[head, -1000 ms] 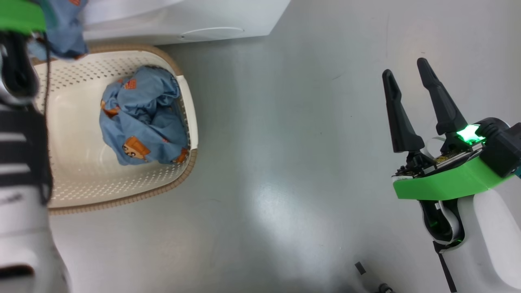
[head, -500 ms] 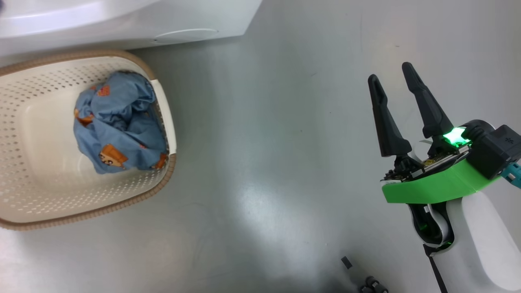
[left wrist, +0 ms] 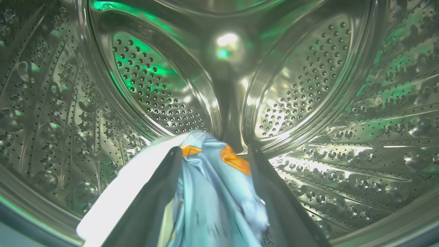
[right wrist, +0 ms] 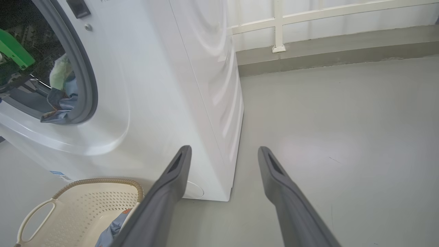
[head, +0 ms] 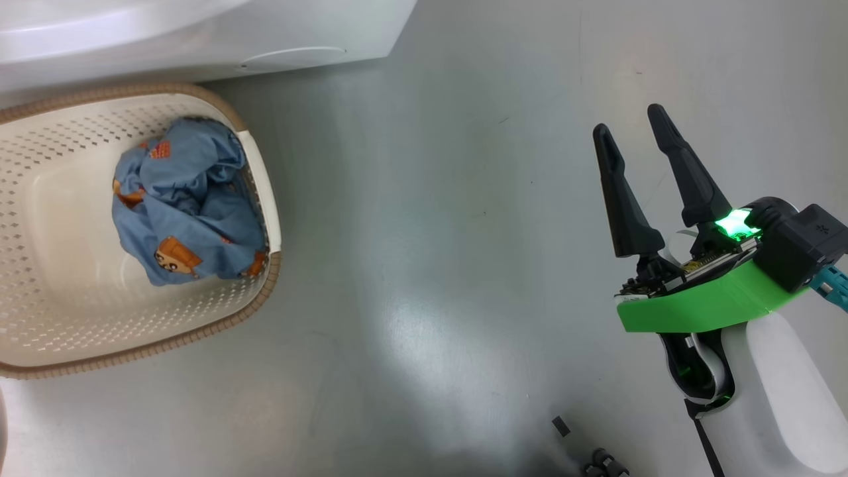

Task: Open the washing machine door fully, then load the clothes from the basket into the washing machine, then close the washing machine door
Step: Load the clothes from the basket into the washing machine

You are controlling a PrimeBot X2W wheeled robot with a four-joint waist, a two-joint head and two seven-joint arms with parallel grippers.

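**While left gripper (left wrist: 216,151) is deep in the drum (left wrist: 308,68), one garment (head: 185,212) lies in the basket (head: 59,265)**

Left gripper: inside the steel perforated drum of the washing machine (right wrist: 154,85). Fingers spread wide, about the same spread as the other arm's. Light-blue cloth (left wrist: 212,192) with orange patches hangs between the fingers. White cloth (left wrist: 127,185) lies along the outer side of one finger. Whether either cloth is caught on a finger or loose, can't tell.

Right wrist view: machine mouth uncovered. Pale and blue fabric sits at the lower lip of the grey gasket (right wrist: 87,82), with a green arm part (right wrist: 13,51) just inside.

Right gripper (head: 629,124): wide open and empty, over grey floor (head: 430,232), well apart from the basket.

Basket: on the floor just in front of the machine's base, near the round filter cap (head: 295,56). The garment in it is blue with orange cartoon prints. It is bunched against the basket wall nearest the right gripper.
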